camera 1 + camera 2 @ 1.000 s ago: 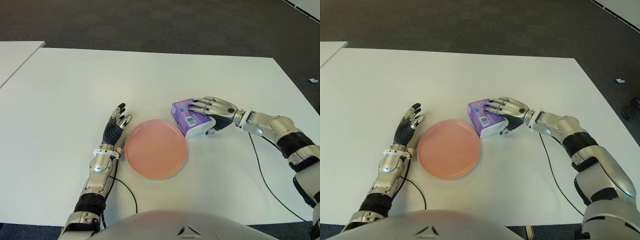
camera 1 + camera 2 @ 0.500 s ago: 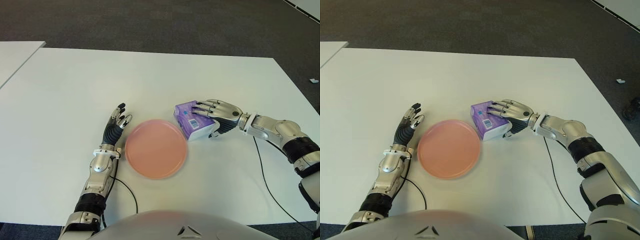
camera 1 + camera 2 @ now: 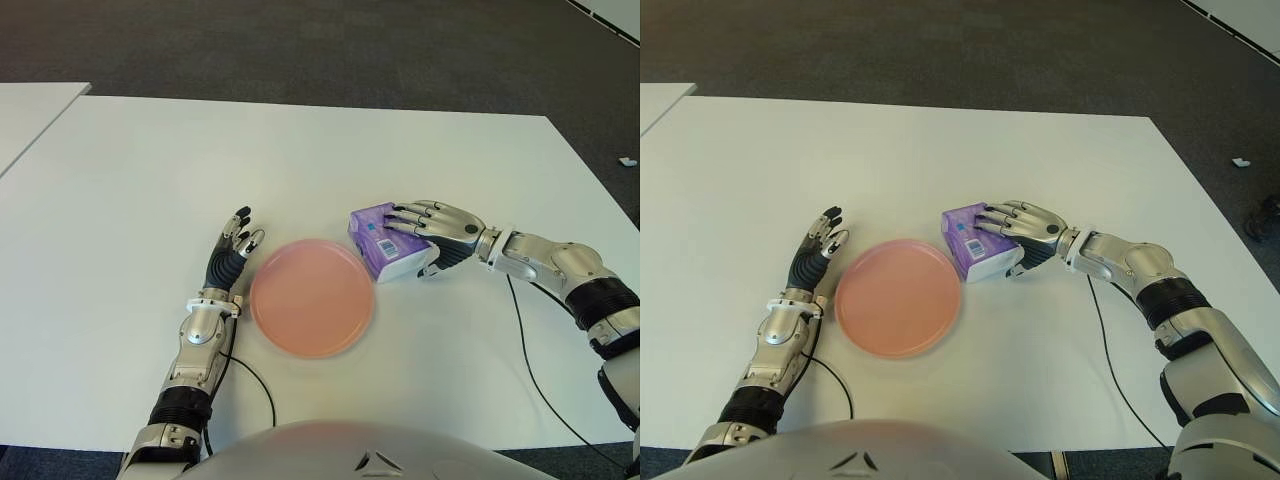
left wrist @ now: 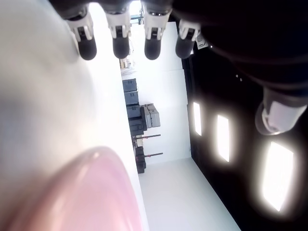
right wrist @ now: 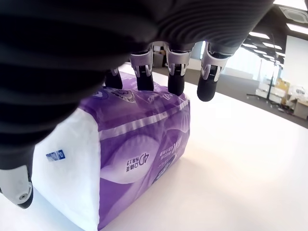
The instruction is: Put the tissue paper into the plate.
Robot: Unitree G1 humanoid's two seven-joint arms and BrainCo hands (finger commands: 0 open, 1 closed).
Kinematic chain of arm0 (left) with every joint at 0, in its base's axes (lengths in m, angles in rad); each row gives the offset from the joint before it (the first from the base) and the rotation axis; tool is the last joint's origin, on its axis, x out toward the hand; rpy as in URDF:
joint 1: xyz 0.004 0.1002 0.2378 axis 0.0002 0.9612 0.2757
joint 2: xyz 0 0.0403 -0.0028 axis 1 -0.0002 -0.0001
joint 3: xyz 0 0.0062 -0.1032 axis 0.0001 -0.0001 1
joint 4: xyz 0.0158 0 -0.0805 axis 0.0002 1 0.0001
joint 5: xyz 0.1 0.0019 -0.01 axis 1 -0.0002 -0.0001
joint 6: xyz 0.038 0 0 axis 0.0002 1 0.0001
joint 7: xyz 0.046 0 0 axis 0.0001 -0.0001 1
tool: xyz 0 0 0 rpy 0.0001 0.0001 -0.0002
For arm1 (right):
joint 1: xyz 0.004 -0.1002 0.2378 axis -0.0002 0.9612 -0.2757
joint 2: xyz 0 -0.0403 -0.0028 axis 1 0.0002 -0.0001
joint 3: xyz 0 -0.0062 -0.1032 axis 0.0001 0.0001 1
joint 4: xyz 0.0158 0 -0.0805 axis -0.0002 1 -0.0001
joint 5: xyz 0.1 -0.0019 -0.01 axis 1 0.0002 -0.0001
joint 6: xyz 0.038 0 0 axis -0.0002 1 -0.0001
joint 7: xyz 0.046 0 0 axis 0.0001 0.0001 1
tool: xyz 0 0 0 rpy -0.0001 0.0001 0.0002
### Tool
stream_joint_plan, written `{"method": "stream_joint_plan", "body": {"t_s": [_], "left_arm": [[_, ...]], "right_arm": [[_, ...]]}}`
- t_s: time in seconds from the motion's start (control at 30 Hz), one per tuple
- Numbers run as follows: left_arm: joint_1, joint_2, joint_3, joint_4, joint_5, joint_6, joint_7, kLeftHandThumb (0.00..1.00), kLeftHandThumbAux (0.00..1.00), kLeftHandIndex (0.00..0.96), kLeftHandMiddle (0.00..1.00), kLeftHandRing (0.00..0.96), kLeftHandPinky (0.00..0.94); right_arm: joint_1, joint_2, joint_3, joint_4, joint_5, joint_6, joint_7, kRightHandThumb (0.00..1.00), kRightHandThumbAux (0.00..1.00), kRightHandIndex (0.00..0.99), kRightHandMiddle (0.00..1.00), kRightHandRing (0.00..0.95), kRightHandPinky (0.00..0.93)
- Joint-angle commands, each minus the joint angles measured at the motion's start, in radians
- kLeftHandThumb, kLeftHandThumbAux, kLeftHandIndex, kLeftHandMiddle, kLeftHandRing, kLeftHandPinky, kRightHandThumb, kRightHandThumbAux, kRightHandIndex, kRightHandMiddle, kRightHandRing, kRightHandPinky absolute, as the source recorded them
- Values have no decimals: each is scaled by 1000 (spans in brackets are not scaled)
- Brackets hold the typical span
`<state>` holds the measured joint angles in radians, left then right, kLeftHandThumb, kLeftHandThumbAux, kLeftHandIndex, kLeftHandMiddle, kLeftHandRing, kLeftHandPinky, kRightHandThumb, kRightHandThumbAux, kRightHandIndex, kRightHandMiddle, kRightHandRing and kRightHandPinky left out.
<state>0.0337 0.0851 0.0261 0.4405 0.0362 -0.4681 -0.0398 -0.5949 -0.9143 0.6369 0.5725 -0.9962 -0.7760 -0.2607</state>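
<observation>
Step in hand: the tissue pack [image 3: 385, 242] is yet to be gripped on the table [image 3: 300, 160], just beside the pink plate [image 3: 311, 297].
Right hand [image 3: 432, 226]: fingers draped over the top, thumb at the near end; closing fully before lifting is being advised.
Left hand [image 3: 233, 252]: lying relaxed and empty, left of the plate.
Pack: purple wrap, white end, barcode label, soft.

The right hand [image 3: 437, 226] covers the far top of the tissue pack [image 3: 385, 243], hiding any contact there
</observation>
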Motion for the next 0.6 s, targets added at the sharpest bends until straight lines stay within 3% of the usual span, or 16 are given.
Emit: {"method": "stream_joint_plan", "body": {"t_s": [0.03,0.27,0.6], "left_arm": [[54,1,-4,49,2,28,-8,2,396,0,0,0,0],[54,9,-2,54,4,33,-4,0,392,0,0,0,0],[53,12,-1,68,-15,27,-24,0,396,0,0,0,0]], "right_arm": [[-11,13,-13,24,3,-29,36,111,529,0,0,0,0],[-52,6,-108,-46,118,-71,109,133,528,5,0,0,0],[15,20,-209,-184,168,-56,137,179,526,12,0,0,0]]}}
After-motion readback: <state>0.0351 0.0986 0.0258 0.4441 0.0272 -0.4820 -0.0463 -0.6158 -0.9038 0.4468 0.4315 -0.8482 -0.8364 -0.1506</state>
